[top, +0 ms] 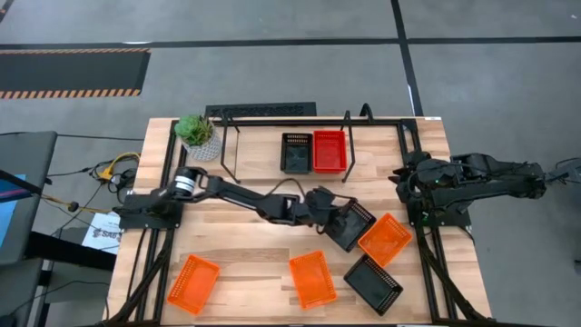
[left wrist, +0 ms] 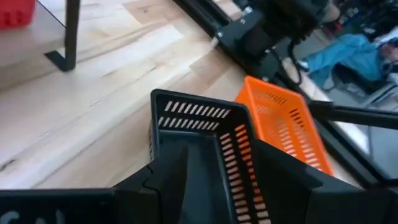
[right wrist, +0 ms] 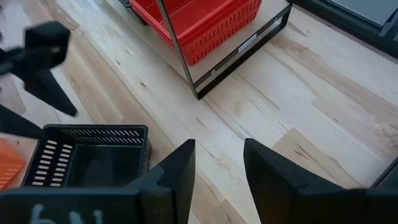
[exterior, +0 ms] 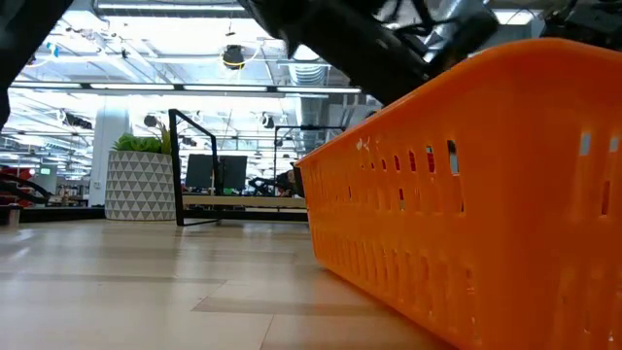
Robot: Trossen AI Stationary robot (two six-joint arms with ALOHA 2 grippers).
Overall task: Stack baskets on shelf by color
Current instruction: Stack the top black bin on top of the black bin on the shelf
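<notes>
My left gripper (top: 334, 218) reaches to the table's middle and stands open at a black basket (top: 352, 227), which also shows in the left wrist view (left wrist: 199, 118). This basket lies against an orange basket (top: 385, 239). The shelf (top: 259, 150) at the far middle holds a black basket (top: 296, 152) and a red basket (top: 329, 151) side by side. My right gripper (top: 404, 186) waits open and empty at the right. My left gripper (left wrist: 221, 149) is at the black basket's long side wall with its fingers open, coming slanting from above and the table's left. A gap shows between the inner finger and the wall. Whether the outer finger touches the wall I cannot tell.
Two more orange baskets (top: 193, 283) (top: 312, 279) and another black basket (top: 373, 284) lie along the near edge. A white plant pot (top: 197, 136) stands left of the shelf. In the low view, an orange basket (exterior: 466, 194) blocks the right half.
</notes>
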